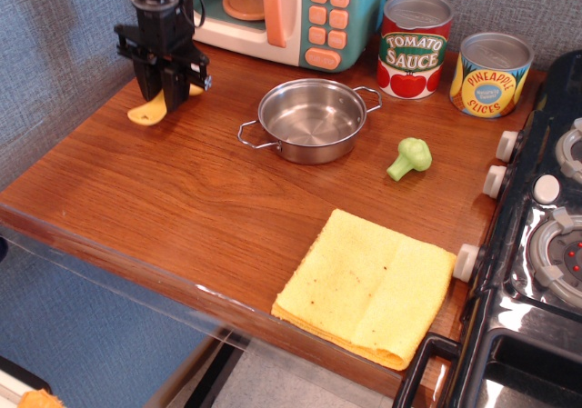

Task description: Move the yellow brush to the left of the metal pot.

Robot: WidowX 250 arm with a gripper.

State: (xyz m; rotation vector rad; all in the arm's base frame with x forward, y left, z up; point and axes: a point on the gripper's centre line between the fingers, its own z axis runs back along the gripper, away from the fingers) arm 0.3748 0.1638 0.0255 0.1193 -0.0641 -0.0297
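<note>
The yellow brush (148, 111) hangs from my gripper (160, 95), with its rounded handle end down at or just above the wooden table, at the far left. Its bristles are hidden between the fingers. My gripper is shut on the brush, pointing down, well to the left of the metal pot (312, 120). The pot stands empty in the middle back of the table, with its wire handles pointing left-front and right-back.
A toy microwave (282, 13) stands right behind the gripper. A tomato sauce can (415, 46) and a pineapple can (491, 74) stand at the back right. A toy broccoli (409, 158) lies right of the pot. A yellow cloth (368, 285) lies at the front. A stove (546, 235) borders the right, and a wall (64, 54) the left.
</note>
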